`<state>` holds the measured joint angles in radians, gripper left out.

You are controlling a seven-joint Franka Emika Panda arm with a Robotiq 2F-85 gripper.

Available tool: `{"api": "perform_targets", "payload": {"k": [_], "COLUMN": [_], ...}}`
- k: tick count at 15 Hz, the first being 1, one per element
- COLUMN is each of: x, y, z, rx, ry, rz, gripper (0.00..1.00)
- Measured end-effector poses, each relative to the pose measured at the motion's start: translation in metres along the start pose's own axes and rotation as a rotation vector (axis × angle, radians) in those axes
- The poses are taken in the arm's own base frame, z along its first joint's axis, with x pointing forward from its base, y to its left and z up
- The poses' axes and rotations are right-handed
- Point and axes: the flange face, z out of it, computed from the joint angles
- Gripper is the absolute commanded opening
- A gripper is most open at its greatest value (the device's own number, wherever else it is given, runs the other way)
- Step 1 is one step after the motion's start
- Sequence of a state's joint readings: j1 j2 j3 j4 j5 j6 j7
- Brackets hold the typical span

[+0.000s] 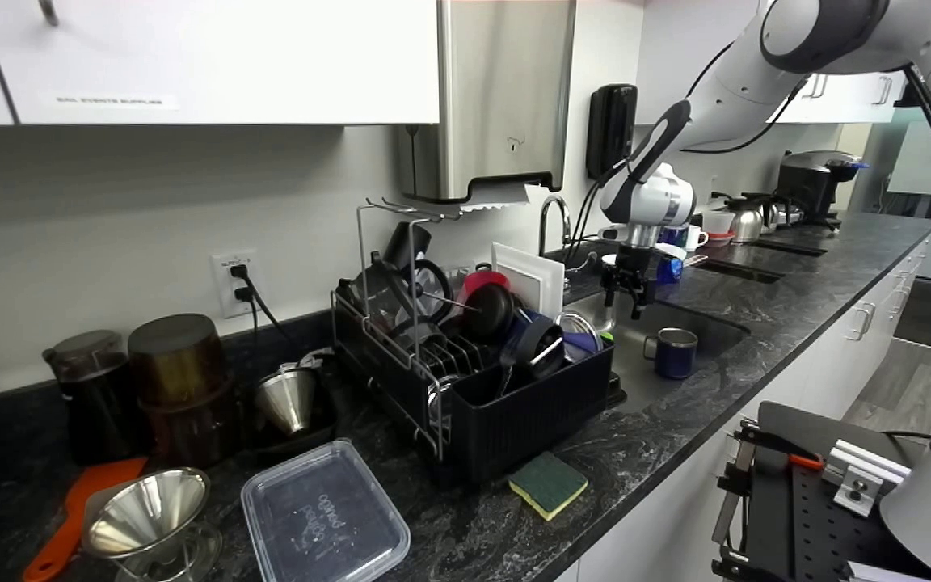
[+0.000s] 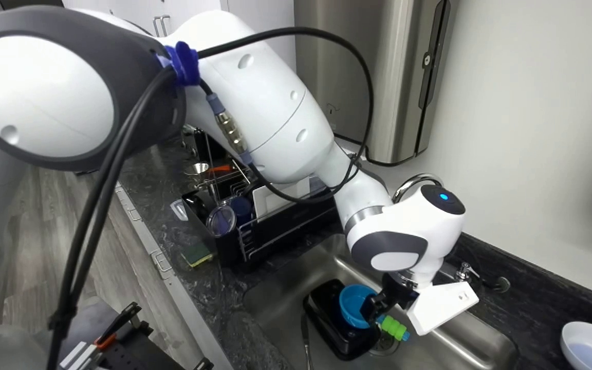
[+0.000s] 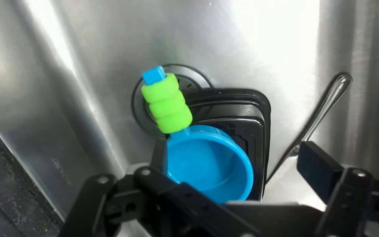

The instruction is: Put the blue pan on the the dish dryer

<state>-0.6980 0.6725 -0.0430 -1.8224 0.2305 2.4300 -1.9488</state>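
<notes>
- The blue pan (image 3: 206, 164) sat in the metal sink (image 3: 268, 49), resting on a black plastic container (image 2: 329, 308), its open side up.
- Its handle, wrapped in a bright green ribbed grip (image 3: 168, 107), reached out over the round drain (image 3: 191, 80), a blue tip showing past the grip.
- The tool (image 3: 237, 160) hung low over the sink with its fingers spread wide; in the wrist view one finger overlapped the pan's rim near the base of the handle, while the other stood beyond the pan.
- Whether the nearer finger touched the rim, I could not tell.
- A metal utensil (image 3: 327, 98) lay in the sink just beside the black container.
- The dish dryer (image 1: 530, 416) stood next to the sink on the dark surface (image 1: 465, 533), crowded with ware, among it an upright white square plate (image 1: 534, 279) and a black round piece (image 1: 488, 311).
- A green and yellow sponge (image 1: 548, 483) lay just beside the dish dryer, a clear plastic container (image 1: 324, 513) nearby.
- A dark blue mug (image 1: 676, 356) stood at the sink's edge; inside it or on the rim, I could not tell.
- A white bowl (image 2: 591, 347) sat at the sink's opposite end from the dish dryer.
</notes>
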Motion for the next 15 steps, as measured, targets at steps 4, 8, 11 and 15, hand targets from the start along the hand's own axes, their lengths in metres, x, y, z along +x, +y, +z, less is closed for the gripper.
{"api": "perform_targets", "payload": {"k": [4,8,11,15], "x": [-0.0007,-0.0004,-0.0036,-0.0094], "y": [0.0002,0.0009,-0.0016,-0.0064], "z": [0.007,0.0063,0.0075,0.0109], "rx": [0.004,0.003,0.009,0.012], "ry": [0.0,-0.001,-0.003,-0.01], "rz": [0.002,0.002,0.011,0.015], "gripper": [1.0,1.0,1.0,1.0]}}
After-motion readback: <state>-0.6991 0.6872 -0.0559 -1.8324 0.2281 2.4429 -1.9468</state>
